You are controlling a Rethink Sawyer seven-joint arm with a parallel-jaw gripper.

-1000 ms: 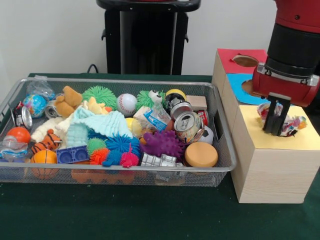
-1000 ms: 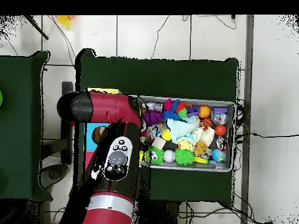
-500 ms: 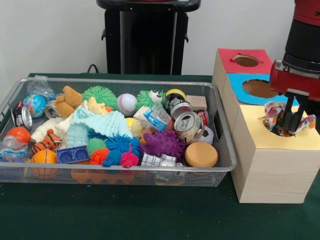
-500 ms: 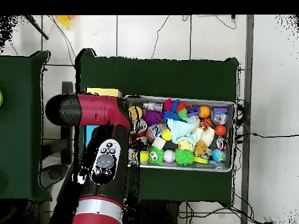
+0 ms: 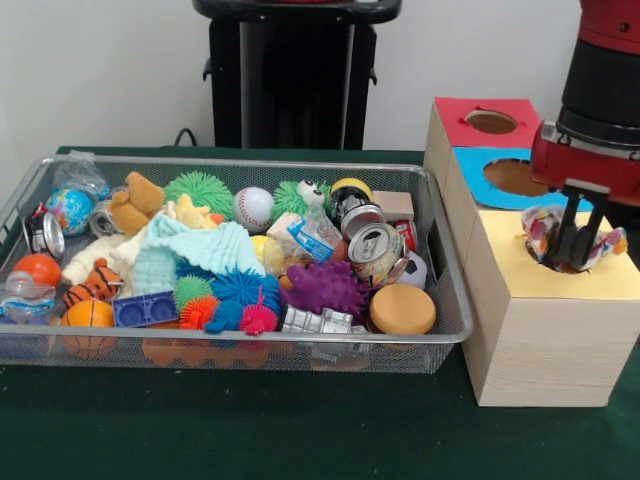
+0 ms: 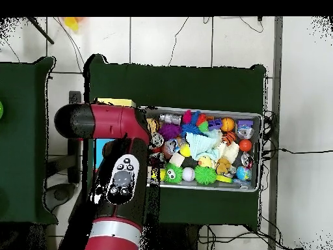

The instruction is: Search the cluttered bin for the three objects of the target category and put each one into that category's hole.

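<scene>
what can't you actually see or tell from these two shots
- Yellow hole, front view: covered by the crinkled wrapper and the gripper, so how deep the wrapper sits cannot be told.
- Gripper, overhead view: hidden under the red arm, which also covers most of the sorting box.
- Bin contents: lower layers buried under the toys on top in both views.
- Arm, front view: cut off by the top edge.

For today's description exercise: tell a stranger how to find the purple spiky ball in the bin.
Start at the wire bin on the green table and go to its front right part. There, left of the round tan sponge and below the crushed can, sits the purple spiky ball. It is the only purple ball; the spiky balls beside it are blue, pink and orange.
</scene>
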